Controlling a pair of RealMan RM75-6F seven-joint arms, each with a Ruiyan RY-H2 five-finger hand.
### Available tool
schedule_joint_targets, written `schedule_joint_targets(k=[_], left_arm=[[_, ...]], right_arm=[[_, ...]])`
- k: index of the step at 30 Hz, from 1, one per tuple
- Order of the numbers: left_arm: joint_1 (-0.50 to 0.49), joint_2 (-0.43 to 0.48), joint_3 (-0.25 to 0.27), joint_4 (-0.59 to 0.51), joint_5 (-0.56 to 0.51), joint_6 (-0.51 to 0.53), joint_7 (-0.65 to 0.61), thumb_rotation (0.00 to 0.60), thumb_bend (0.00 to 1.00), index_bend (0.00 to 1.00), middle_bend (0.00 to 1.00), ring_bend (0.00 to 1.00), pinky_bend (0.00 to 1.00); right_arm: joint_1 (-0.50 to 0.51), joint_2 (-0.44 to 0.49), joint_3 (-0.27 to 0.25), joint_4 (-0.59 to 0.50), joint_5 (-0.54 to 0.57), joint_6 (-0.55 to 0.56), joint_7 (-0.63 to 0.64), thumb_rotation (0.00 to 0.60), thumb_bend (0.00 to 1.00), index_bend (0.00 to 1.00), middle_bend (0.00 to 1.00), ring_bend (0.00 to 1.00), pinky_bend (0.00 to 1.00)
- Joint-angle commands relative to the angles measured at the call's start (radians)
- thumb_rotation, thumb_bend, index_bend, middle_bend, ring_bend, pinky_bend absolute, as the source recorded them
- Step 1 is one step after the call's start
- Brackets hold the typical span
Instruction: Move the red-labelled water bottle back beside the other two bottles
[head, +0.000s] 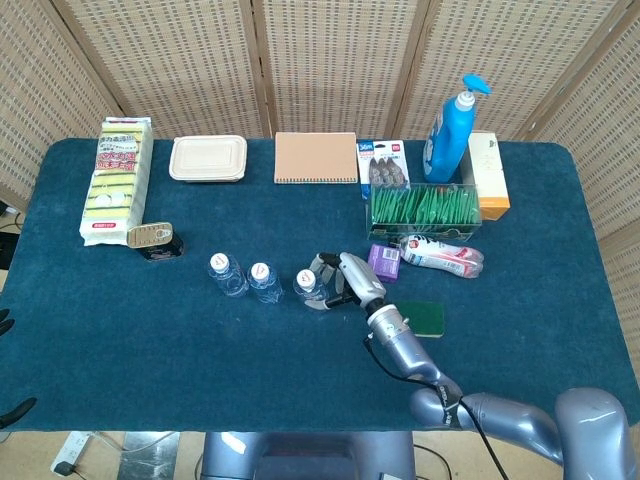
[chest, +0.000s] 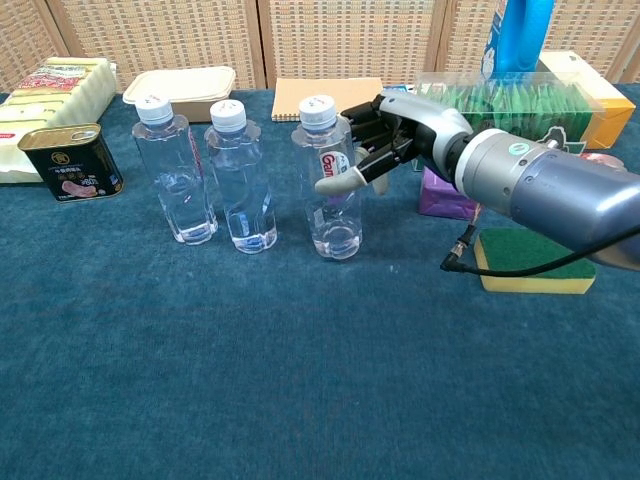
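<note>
The red-labelled water bottle (chest: 327, 180) (head: 309, 289) stands upright on the blue cloth, a short gap to the right of the other two bottles (chest: 243, 176) (chest: 176, 170) (head: 264, 281) (head: 227, 273). My right hand (chest: 385, 140) (head: 345, 280) wraps it from the right, thumb across the label and the other fingers behind. All three bottles are clear with white caps and form a row. Of my left hand only dark fingertips (head: 8, 322) show at the left edge of the head view.
A purple box (chest: 438, 195) and a green-and-yellow sponge (chest: 530, 262) lie right of my hand. A tin can (chest: 70, 161) sits left of the bottles. Behind are a notebook (head: 316, 157), a lunch box (head: 208, 158), a tea-bag box (head: 424, 205) and a blue pump bottle (head: 447, 133).
</note>
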Motion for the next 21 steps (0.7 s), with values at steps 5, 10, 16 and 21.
schedule_joint_targets(k=[5, 10, 16, 21], left_arm=[[-0.001, 0.0, 0.003, -0.002, 0.002, -0.001, 0.004, 0.6, 0.19, 0.0, 0.0, 0.0, 0.0], [-0.001, 0.0, 0.003, -0.001, 0.001, 0.0, 0.0, 0.6, 0.19, 0.0, 0.0, 0.0, 0.0], [-0.001, 0.0, 0.005, 0.0, 0.004, 0.001, 0.0, 0.6, 0.19, 0.0, 0.0, 0.0, 0.0], [0.0, 0.0, 0.005, 0.002, 0.003, 0.004, -0.004, 0.6, 0.19, 0.0, 0.0, 0.0, 0.0]], right_arm=[[-0.006, -0.014, 0.004, 0.009, -0.012, 0.005, 0.016, 0.6, 0.27, 0.55, 0.61, 0.53, 0.67], [-0.01, -0.022, 0.009, 0.014, -0.015, 0.011, 0.026, 0.6, 0.27, 0.55, 0.61, 0.52, 0.66], [-0.01, -0.037, 0.014, 0.012, -0.013, 0.01, 0.029, 0.6, 0.27, 0.55, 0.61, 0.52, 0.66], [-0.009, -0.051, 0.024, 0.01, 0.002, 0.004, 0.029, 0.6, 0.27, 0.55, 0.61, 0.52, 0.66]])
